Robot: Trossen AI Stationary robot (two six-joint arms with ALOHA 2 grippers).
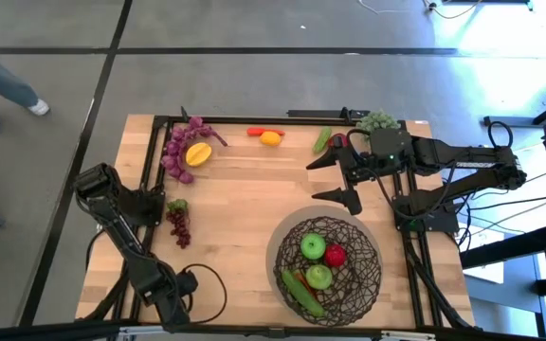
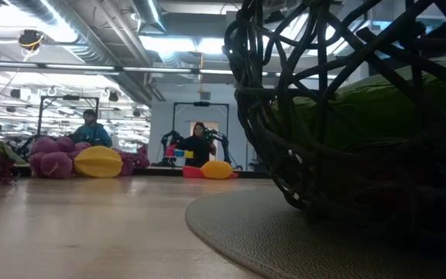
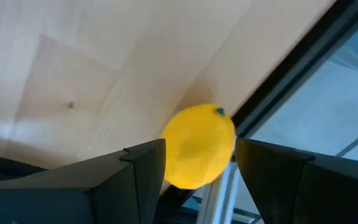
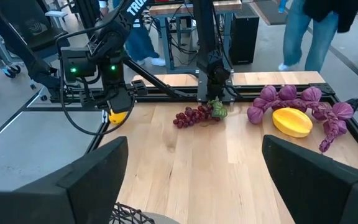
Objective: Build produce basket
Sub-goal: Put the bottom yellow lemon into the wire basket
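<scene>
Left end effector clamped on a yellow lemon at the tabletop's left near edge, well apart from the basket. Right end effector spread wide and empty, hovering just beyond the basket. Already loaded: two green apples, one red apple, cucumber, an orange carrot (five pieces, as far as visible). Left out on the tabletop: red grapes, purple onions with a yellow fruit, chili and lemon at the far edge, a green piece, green grapes. Judged under halfway.
</scene>
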